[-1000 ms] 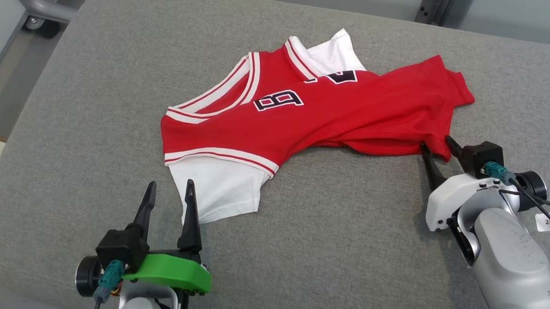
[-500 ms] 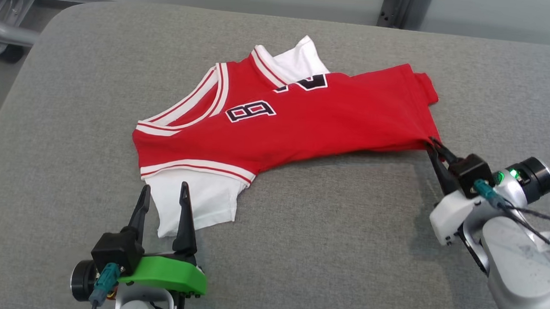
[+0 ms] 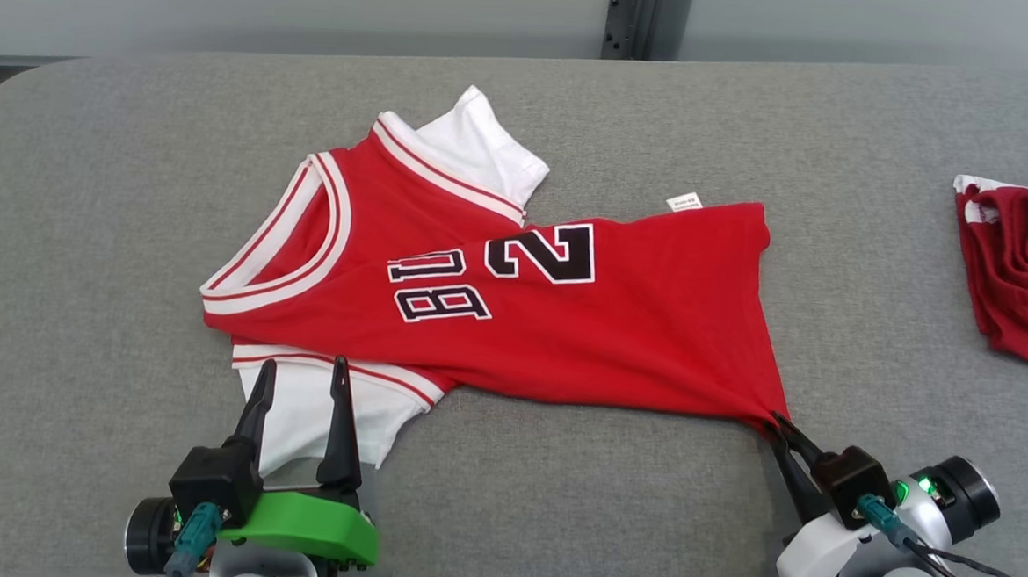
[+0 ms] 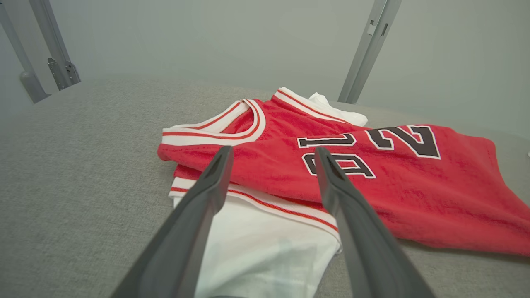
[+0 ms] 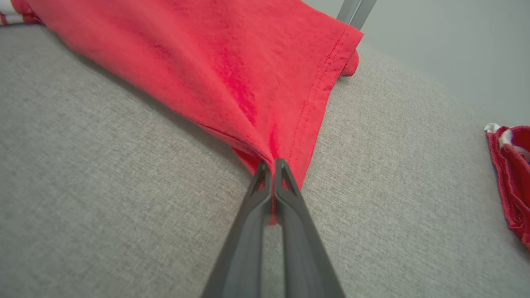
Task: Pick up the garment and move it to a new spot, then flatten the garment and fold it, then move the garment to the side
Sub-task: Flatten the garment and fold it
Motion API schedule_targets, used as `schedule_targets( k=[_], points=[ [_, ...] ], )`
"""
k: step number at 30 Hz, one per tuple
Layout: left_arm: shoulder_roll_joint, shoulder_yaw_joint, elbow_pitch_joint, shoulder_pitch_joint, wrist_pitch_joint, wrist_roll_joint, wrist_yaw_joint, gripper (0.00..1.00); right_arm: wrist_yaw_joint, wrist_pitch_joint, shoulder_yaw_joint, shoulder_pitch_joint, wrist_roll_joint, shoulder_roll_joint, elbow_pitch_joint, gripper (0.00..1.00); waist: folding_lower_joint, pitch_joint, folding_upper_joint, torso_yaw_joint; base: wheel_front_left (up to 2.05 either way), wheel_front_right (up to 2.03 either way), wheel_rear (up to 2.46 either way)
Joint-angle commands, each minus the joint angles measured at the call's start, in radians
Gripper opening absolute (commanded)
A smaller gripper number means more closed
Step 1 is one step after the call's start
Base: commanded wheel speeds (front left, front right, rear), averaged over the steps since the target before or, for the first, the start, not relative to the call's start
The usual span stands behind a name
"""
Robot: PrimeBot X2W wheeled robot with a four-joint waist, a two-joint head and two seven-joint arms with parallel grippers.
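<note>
Pinching only the near hem corner of the garment (image 3: 565,326), the right gripper (image 3: 775,421) is clenched on a thin fold. A harder tug could, I judge, slip it free or drag the jersey askew and bunched. The garment lies mid-surface on the grey cushion (image 3: 556,502), numbers up. The left gripper (image 3: 303,364) hangs spread, holding nothing, over the white sleeve (image 3: 385,405); a careless close could crumple it. A second red cloth (image 3: 1021,262) lies well apart to the right, limiting room there.

Crumpled red cloth (image 3: 1018,273) on grey cushion (image 3: 556,502)
</note>
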Motion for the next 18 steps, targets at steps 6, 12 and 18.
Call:
schedule_targets(
  k=[6,12,18],
  points=[
    [0.015,-0.004,0.007,0.021,0.001,0.006,-0.001,1.00,-0.001,-0.001,-0.049,0.078,-0.019,0.032,-0.043,0.00,0.0000,-0.031,0.0000,-0.074,0.00,0.00,0.00],
    [0.019,-0.008,0.004,0.025,0.003,0.002,0.005,1.00,-0.001,-0.007,-0.048,0.127,-0.022,0.055,-0.092,1.00,0.0000,-0.039,0.0000,-0.100,0.00,0.00,0.00],
    [0.023,-0.004,0.003,0.027,0.003,-0.007,0.009,1.00,-0.001,0.004,-0.042,0.180,0.004,0.068,-0.134,1.00,0.0000,-0.045,0.0000,-0.121,0.00,0.00,0.00]
  ],
)
